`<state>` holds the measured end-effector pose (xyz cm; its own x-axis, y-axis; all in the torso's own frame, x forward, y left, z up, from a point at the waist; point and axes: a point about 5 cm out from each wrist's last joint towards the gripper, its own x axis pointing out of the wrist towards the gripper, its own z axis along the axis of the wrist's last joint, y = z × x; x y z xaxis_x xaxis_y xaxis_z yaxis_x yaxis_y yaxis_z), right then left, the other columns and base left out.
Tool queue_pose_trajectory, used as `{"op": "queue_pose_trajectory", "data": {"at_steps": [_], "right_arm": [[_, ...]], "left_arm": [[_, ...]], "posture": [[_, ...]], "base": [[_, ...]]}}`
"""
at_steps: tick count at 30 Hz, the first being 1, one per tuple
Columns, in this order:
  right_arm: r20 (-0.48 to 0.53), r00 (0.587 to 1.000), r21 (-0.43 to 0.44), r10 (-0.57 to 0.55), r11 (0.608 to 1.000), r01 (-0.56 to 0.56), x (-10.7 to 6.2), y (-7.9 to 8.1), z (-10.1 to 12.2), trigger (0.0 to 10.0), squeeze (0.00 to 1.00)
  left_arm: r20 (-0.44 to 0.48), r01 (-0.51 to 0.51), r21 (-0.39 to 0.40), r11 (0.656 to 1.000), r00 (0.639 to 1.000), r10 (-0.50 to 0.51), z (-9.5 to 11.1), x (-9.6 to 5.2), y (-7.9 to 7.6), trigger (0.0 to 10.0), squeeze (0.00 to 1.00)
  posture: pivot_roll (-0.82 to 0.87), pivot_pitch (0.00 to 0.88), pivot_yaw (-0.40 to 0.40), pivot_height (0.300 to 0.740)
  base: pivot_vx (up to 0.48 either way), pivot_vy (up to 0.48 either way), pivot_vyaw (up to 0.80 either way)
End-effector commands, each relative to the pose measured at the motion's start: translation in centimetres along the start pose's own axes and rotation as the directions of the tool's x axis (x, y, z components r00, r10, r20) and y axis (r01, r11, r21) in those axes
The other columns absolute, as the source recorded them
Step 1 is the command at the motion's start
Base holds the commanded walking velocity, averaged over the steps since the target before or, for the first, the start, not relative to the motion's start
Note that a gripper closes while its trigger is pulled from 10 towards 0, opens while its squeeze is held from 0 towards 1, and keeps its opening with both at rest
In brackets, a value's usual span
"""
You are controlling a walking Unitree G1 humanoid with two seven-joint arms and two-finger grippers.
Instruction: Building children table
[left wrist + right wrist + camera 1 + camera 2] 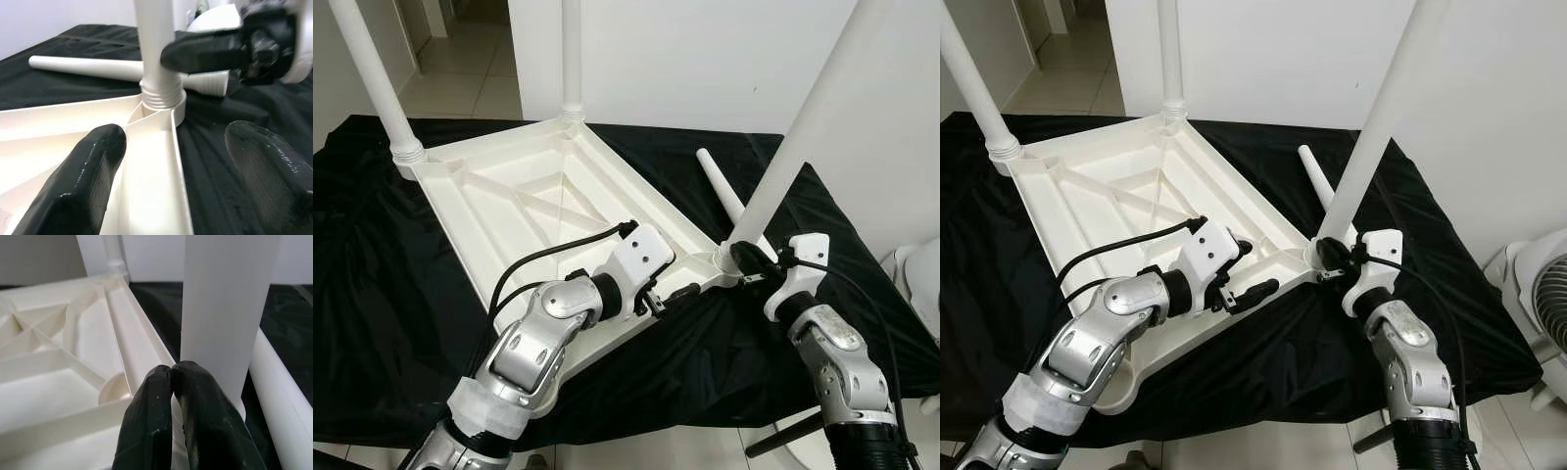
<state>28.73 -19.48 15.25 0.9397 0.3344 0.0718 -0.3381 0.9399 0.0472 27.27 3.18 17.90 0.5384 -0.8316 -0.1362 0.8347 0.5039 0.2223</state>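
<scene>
A cream-white plastic tabletop with white legs lies on a plain black cloth. Both arms are silver with white wrist housings and glossy black fingers. The wall is white.

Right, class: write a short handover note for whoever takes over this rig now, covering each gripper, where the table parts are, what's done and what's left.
Left gripper: jaws open, straddling the tabletop rim near the right-hand corner.
Right gripper: jaws shut, pressed against the base of the third leg at that corner.
Tabletop lies upside down on the black cloth.
Done: three legs stand in their corner sockets.
Left: the fourth leg lies loose on the cloth behind the third; it goes in the near corner. How tightly the third leg is seated cannot be told.
</scene>
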Motion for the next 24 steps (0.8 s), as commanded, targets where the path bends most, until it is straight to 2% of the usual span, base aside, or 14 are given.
{"op": "queue_pose_trajectory", "data": {"at_steps": [1, 4, 6, 8, 15, 17, 24], "right_arm": [[0.036, 0.999, -0.002, 0.02, 1.0, -0.02, 0.1, 0.3, 0.6, 10.0, 0.0], [0.07, 0.989, 0.004, 0.133, 0.991, -0.133, -0.1, 3.4, 0.8, 10.0, 0.0], [0.075, 0.986, 0.007, 0.151, 0.988, -0.152, -0.2, 3.9, 0.8, 10.0, 0.0], [0.081, 0.984, 0.001, 0.156, 0.988, -0.157, -0.4, 4.9, 0.6, 10.0, 0.0], [0.103, 0.983, 0.008, 0.15, 0.988, -0.151, -0.4, 5.6, 0.8, 10.0, 0.0], [0.13, 0.981, 0.022, 0.144, 0.989, -0.149, -0.4, 6.1, 1.3, 10.0, 0.0], [0.164, 0.975, 0.037, 0.148, 0.987, -0.156, -0.2, 7.0, 2.2, 10.0, 0.0]], "left_arm": [[-0.03, -0.144, -0.002, 0.99, 0.989, 0.144, -0.3, 0.0, 0.9, 10.0, 0.0], [-0.105, -0.219, -0.016, 0.976, 0.971, 0.216, -1.4, 0.1, 1.9, 10.0, 0.0], [-0.129, -0.239, -0.023, 0.971, 0.964, 0.235, -1.7, 0.1, 2.1, 10.0, 0.0], [-0.203, -0.306, -0.032, 0.951, 0.934, 0.294, -2.7, 0.1, 3.0, 10.0, 0.0], [-0.257, -0.375, -0.059, 0.925, 0.901, 0.349, -3.4, 0.1, 3.9, 10.0, 0.0], [-0.288, -0.407, -0.064, 0.911, 0.882, 0.374, -3.8, 0.2, 4.3, 10.0, 0.0], [-0.35, -0.43, -0.067, 0.9, 0.855, 0.383, -4.4, 0.5, 4.6, 10.0, 0.0]], "posture": [[0.09, 0.002, -0.061, 0.74], [0.09, 0.004, -0.059, 0.74], [0.09, 0.004, -0.059, 0.74], [0.08, 0.007, -0.056, 0.74], [0.07, 0.008, -0.049, 0.74], [0.07, 0.008, -0.045, 0.74], [0.06, 0.007, -0.037, 0.74]], "base": [[0.0, 0.0, 0.0], [0.0, 0.0, 0.0], [0.0, 0.0, 0.0], [0.0, 0.0, 0.0], [0.0, 0.0, 0.0], [0.0, 0.0, 0.0], [0.0, 0.0, 0.0]]}}
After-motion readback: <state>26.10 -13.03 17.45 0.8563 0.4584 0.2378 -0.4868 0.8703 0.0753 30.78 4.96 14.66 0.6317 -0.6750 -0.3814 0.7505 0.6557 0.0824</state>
